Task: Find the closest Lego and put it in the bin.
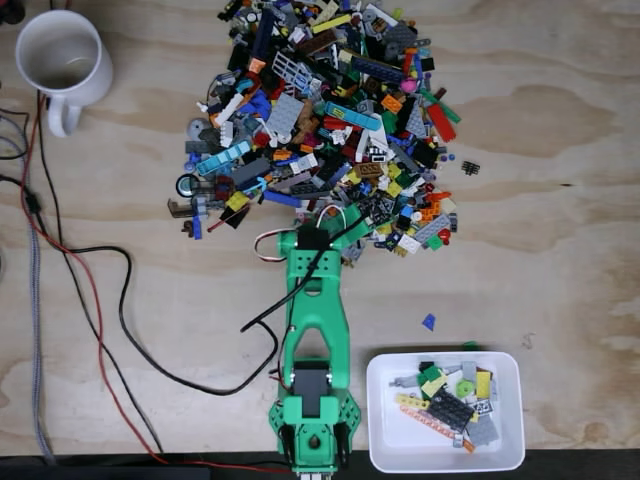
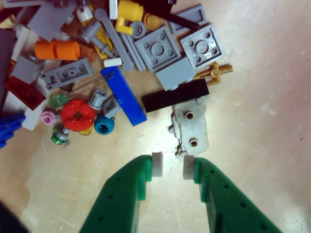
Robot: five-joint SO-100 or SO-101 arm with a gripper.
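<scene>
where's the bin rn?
In the fixed view the bin sits at bottom right on the wooden table, just right of the green arm's base, with several Lego pieces inside.

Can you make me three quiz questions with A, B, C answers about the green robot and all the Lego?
1. Where is the white bin in the fixed view?
A. bottom right
B. top left
C. in the middle

2. What colour is the round wheel-like piece in the wrist view?
A. green
B. red
C. white

3. How is the gripper?
A. squeezing a blue brick
B. nearly shut, holding nothing
C. inside the mug

Answers:
1 A, it sits beside the arm's base, with pieces inside.
2 B, it is bright red.
3 B, there is an empty gap between its fingertips, just short of the pale grey piece.
</scene>
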